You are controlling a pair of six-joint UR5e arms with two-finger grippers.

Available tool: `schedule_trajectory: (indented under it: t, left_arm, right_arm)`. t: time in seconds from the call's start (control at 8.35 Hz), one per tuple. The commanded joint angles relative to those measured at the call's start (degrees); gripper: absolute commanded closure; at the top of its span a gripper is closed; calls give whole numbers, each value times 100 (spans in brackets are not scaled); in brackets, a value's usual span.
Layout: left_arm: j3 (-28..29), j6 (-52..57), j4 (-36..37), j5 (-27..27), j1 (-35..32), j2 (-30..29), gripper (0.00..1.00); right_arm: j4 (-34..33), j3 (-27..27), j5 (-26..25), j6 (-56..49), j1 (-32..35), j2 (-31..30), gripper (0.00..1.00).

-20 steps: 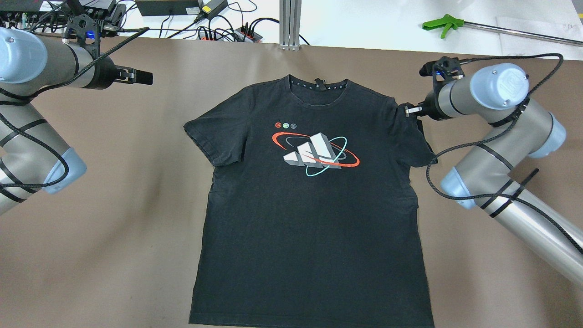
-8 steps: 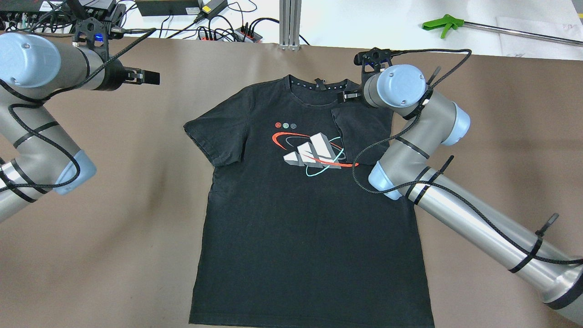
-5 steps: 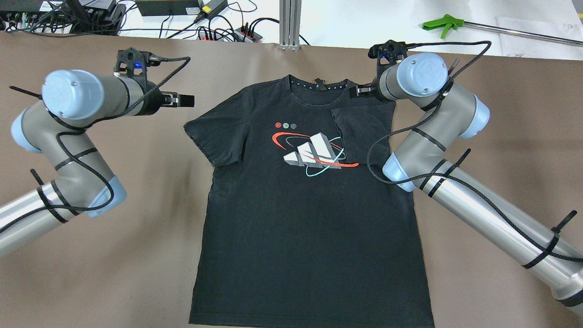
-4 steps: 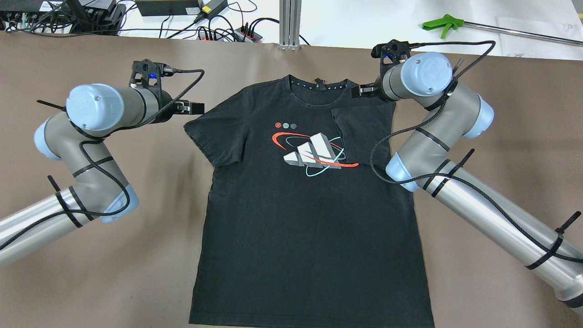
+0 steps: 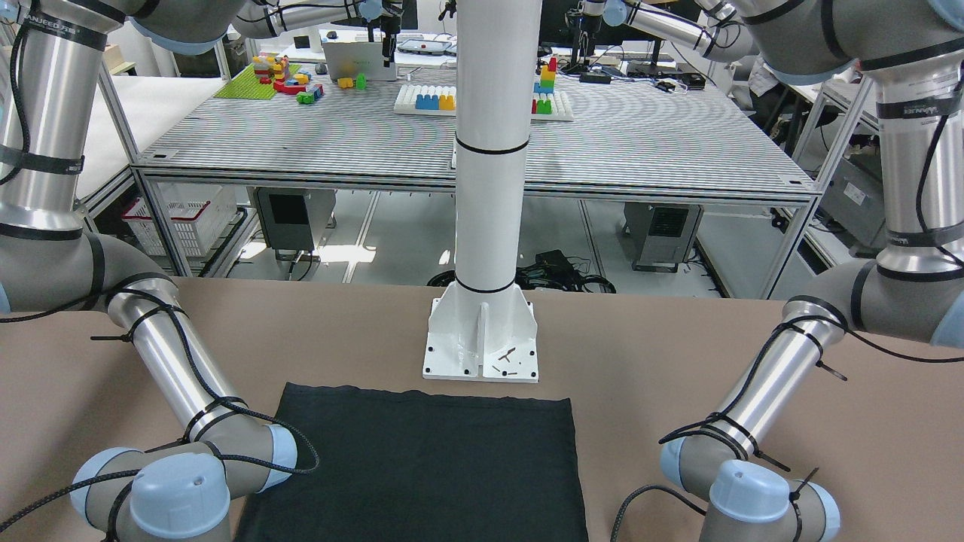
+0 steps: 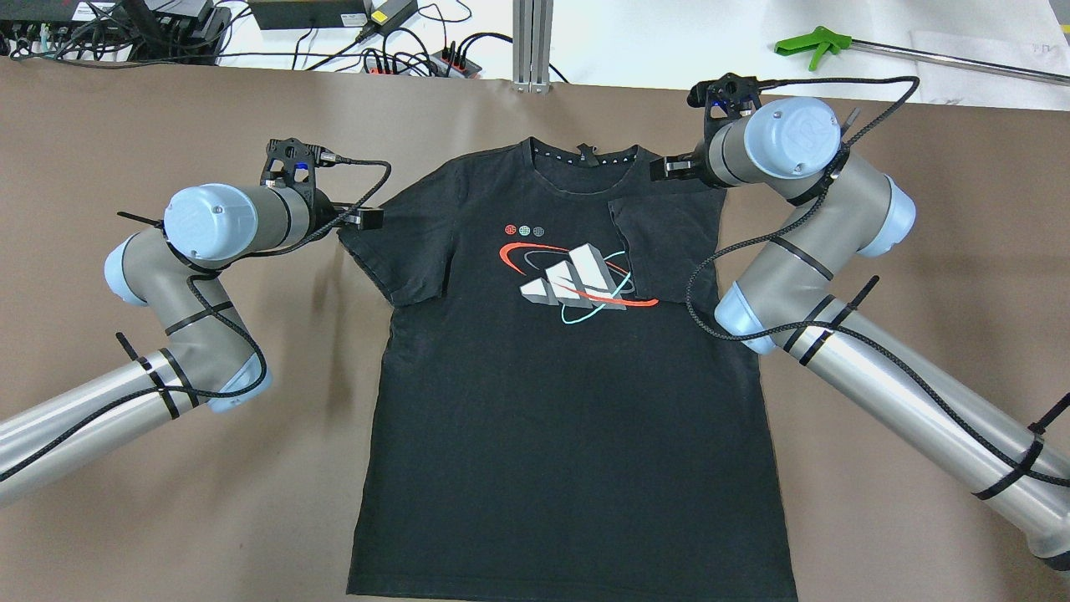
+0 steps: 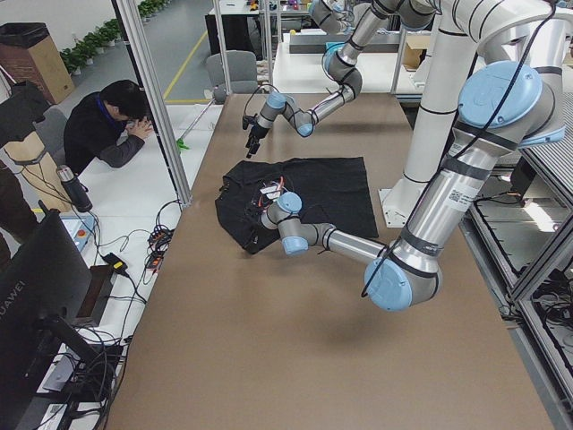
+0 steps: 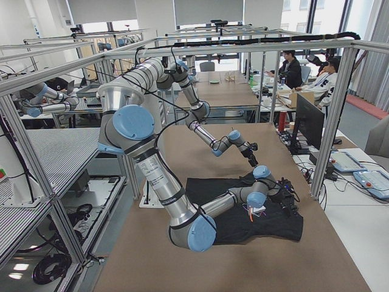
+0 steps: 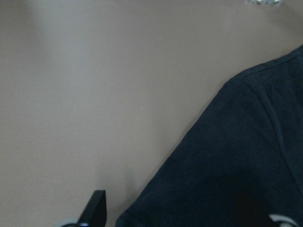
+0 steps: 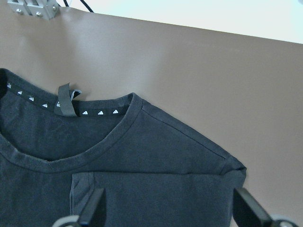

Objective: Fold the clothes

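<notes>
A black T-shirt (image 6: 543, 401) with a red, white and teal logo lies flat, face up, on the brown table. Its right sleeve (image 6: 669, 251) is folded inward over the chest. My right gripper (image 6: 669, 167) is open and empty above the shirt's right shoulder; the right wrist view shows its spread fingers (image 10: 92, 208) over the folded sleeve (image 10: 156, 189). My left gripper (image 6: 372, 219) is open at the upper edge of the flat left sleeve (image 6: 393, 251). In the left wrist view one finger (image 9: 97, 208) stands beside the sleeve (image 9: 246, 156).
Power strips and cables (image 6: 418, 58), an aluminium post (image 6: 532, 42) and a green-handled tool (image 6: 807, 42) lie beyond the table's far edge. The robot's white column base (image 5: 482, 346) stands by the shirt's hem. An operator (image 7: 112, 125) sits past the far edge.
My right gripper carried the right sleeve inward over the chest, let it go and drew back to the shoulder. My left arm swung in from the far left to the left sleeve.
</notes>
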Motion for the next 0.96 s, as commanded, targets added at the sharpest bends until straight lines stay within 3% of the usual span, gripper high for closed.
schedule_trajectory:
  t: [0.0,0.36,0.48,0.6,0.72,0.84]
  left_arm:
    - [137,250,-27,-12,-21,-4,6]
    - [269,250,-36,-30,5,48,7]
    - [287,241,-36,-30,14,48,23]
    - [270,232,-45,-30,14,57,48]
    - [217,241,-45,-38,14,66,88]
    - [208,223,-10,-247,14,22,100]
  right_arm:
    - [0,77,-8,26,0,-53,6]
    - [-9,130,-8,44,-8,-97,6]
    - [0,147,-8,18,-8,-141,6]
    - [0,217,-8,18,-8,-185,6]
    - [0,287,-17,18,-8,-220,6]
    - [0,297,-8,26,-8,-229,6]
